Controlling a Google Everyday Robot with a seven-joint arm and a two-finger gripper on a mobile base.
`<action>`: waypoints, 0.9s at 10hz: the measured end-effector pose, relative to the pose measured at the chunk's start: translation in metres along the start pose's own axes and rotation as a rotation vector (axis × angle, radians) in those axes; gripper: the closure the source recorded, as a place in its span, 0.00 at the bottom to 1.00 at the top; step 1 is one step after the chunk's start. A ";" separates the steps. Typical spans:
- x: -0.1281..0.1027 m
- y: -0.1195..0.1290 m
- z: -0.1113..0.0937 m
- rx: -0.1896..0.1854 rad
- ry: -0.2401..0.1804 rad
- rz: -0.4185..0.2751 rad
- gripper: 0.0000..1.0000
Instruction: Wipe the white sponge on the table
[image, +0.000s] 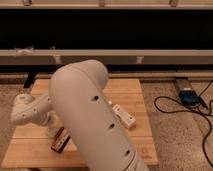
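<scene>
My gripper (51, 131) hangs at the left of the light wooden table (127, 92), below the white wrist (27, 111), and it is shut. Its pale tip reaches down to the planks. The white sponge does not show as a separate thing; I cannot tell whether the pale shape at the tip is the sponge. My big white arm (87, 115) fills the middle of the view and hides much of the tabletop.
A dark red-black flat bar (60, 140) lies just right of the gripper tip. A long white capped bottle (124, 116) lies right of the arm. Off the table, a blue device (189, 96) with black cables sits on the floor at right.
</scene>
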 end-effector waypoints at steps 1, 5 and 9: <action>-0.008 -0.009 -0.003 0.009 0.002 -0.028 1.00; -0.029 -0.050 -0.011 0.040 0.002 -0.118 1.00; -0.029 -0.083 -0.015 0.064 0.015 -0.160 1.00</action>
